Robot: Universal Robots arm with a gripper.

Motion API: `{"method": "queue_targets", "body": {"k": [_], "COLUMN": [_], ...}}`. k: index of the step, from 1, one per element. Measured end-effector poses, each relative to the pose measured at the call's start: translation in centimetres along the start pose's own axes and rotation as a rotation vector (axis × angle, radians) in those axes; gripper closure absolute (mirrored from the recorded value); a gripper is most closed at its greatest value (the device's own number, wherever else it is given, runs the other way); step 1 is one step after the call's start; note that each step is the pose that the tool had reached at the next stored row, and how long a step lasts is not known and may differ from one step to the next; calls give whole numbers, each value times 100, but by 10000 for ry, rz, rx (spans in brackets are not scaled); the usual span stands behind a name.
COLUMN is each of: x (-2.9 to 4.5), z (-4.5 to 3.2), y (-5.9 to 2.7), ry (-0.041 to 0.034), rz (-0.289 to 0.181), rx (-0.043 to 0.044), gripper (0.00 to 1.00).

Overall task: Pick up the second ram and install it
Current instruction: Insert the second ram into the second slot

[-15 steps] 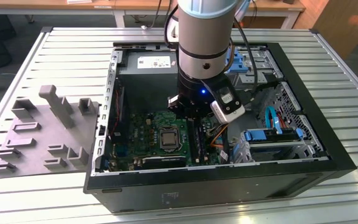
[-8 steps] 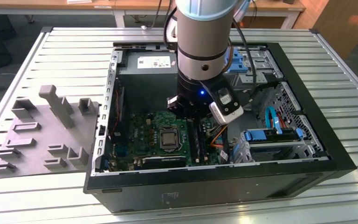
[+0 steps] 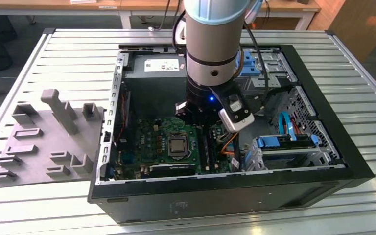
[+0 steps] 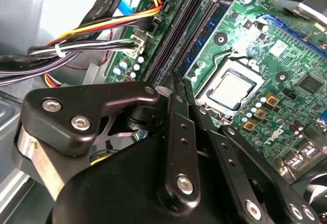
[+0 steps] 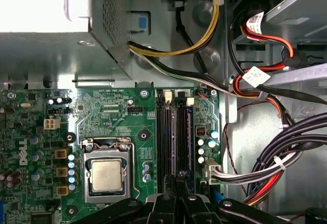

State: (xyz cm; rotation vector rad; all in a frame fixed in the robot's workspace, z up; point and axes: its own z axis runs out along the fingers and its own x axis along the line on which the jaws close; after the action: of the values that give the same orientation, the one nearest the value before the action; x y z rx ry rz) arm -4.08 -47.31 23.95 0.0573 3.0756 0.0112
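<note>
1. Closest to the lens in the second wrist view is the black linkage of the gripper (image 4: 181, 84). Its two slim fingers (image 4: 179, 106) are pressed together, tips side by side. I cannot tell whether anything thin sits between them.
2. The tips hang low over the black memory slots (image 5: 166, 132) on the green motherboard (image 5: 112, 109). Whether they touch is unclear.
3. A ram stick (image 4: 207, 27) stands seated in a slot, running ahead from the tips and just beside their line.
4. Near one side of the gripper sits the silver processor (image 4: 232, 88) in its socket.
5. On the gripper's other side runs a bundle of coloured cables (image 4: 92, 29).
6. In the exterior view, the arm (image 3: 211, 44) reaches down into an open computer case (image 3: 305, 169) lying on a slatted metal table (image 3: 77, 49). A grey moulded tray (image 3: 44, 137) lies well apart from the gripper, outside the case, on the exterior view's left.
</note>
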Motion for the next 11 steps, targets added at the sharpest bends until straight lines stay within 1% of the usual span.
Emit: {"method": "queue_targets", "body": {"k": [4, 11], "x": [2, 2], "z": [27, 38], "y": [0, 1], "ry": [-1, 0], "rz": [-10, -61], "rx": [-3, -12], "gripper": [88, 88]}}
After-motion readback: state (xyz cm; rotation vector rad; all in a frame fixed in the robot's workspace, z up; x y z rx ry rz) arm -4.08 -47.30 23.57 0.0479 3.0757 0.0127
